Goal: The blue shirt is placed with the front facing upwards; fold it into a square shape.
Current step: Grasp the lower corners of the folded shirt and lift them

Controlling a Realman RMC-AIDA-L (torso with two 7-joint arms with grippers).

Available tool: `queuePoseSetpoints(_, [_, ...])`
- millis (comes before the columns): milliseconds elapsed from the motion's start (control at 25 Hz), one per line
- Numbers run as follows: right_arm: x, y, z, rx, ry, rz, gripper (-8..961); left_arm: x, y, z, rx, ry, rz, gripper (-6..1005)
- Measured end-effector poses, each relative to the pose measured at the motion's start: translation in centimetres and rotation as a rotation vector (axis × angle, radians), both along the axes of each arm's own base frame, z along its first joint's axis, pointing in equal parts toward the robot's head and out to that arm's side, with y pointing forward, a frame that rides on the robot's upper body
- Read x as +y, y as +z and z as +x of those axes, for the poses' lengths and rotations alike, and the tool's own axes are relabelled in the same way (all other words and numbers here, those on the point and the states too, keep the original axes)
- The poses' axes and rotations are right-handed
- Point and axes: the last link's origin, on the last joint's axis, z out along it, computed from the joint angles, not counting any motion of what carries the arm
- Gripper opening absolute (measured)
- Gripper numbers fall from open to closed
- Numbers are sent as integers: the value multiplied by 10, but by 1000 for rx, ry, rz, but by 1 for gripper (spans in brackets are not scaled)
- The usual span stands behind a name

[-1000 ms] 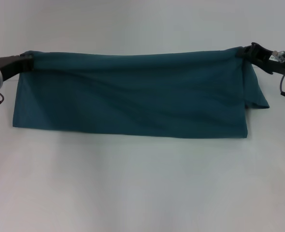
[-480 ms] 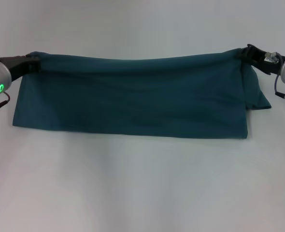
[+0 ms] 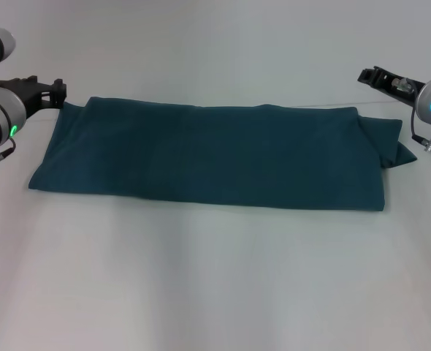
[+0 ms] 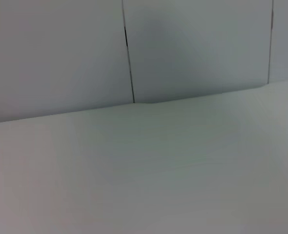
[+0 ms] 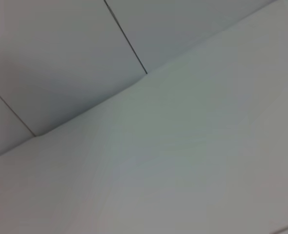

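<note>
The blue shirt [image 3: 215, 157] lies flat on the white table [image 3: 215, 285] as a long folded band running left to right. No print shows on it. A sleeve corner [image 3: 398, 150] sticks out at its right end. My left gripper [image 3: 57, 93] hovers open just off the band's far left corner and holds nothing. My right gripper [image 3: 364, 74] hovers open above and behind the far right corner, clear of the cloth. Neither wrist view shows the shirt or any fingers.
The left wrist view shows bare table top [image 4: 144, 185] and a panelled grey wall [image 4: 183, 48] behind its far edge. The right wrist view shows the same table [image 5: 193, 156] and wall [image 5: 61, 58].
Both grippers let go of the shirt's far edge, which dropped from its raised, stretched hold onto the table. Each arm has shifted slightly inward, staying near its corner.
</note>
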Motion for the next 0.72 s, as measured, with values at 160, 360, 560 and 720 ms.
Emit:
queuePoseSetpoints(160, [3, 3, -5, 19, 19, 10, 214, -1, 2, -3, -37, 14, 16, 400])
queuePoseSetpoints(360, [6, 1, -16, 4, 72, -23, 416, -11, -8, -12, -79, 19, -38, 549])
queuePoseSetpoints(560, [7, -2, -31, -127, 184, -83, 632, -21, -2, -24, -169, 18, -105, 723])
queuePoseSetpoints(720, [-1, -10, -30, -141, 207, -105, 821, -24, 4, -33, -156, 27, -106, 846])
